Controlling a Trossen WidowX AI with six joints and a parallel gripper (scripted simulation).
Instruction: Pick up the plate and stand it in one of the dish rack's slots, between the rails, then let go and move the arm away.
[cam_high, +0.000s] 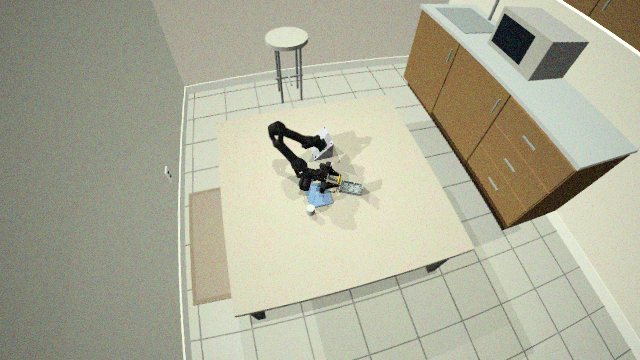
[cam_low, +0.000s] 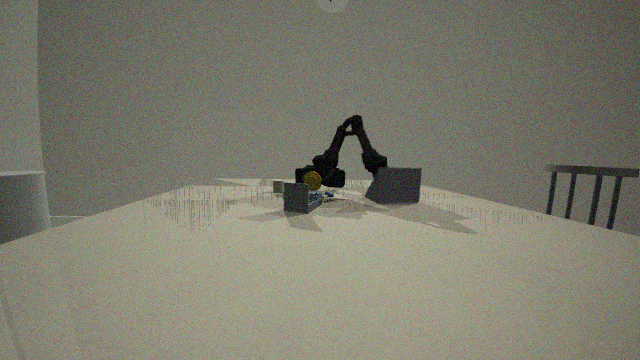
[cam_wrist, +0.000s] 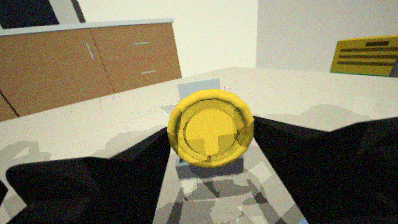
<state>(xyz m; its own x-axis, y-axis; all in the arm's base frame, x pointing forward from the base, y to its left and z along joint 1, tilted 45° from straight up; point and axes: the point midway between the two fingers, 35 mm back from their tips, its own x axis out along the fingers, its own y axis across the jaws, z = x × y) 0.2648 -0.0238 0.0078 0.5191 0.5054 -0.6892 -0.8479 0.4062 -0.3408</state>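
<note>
The yellow plate (cam_high: 340, 178) (cam_low: 312, 180) (cam_wrist: 210, 131) stands on edge, about vertical, in my gripper (cam_wrist: 209, 126). The gripper is shut on it, with one black finger at each side of the rim, and the arm reaches low and nearly level. The grey dish rack (cam_high: 352, 188) (cam_low: 296, 198) (cam_wrist: 199, 87) stands on the table just beyond the plate, its tall end panel on the far side. In the wrist view the plate hides much of the rack. The plate is at or just above the rack's near end; whether its lower edge is between rails cannot be told.
A blue mat (cam_high: 318, 198) lies beside the rack under the gripper, with a white cup (cam_high: 310, 210) (cam_low: 278, 187) at its corner. A blue utensil (cam_low: 328, 194) lies near the mat. The arm's base stands on a grey box on the table (cam_high: 280, 260).
</note>
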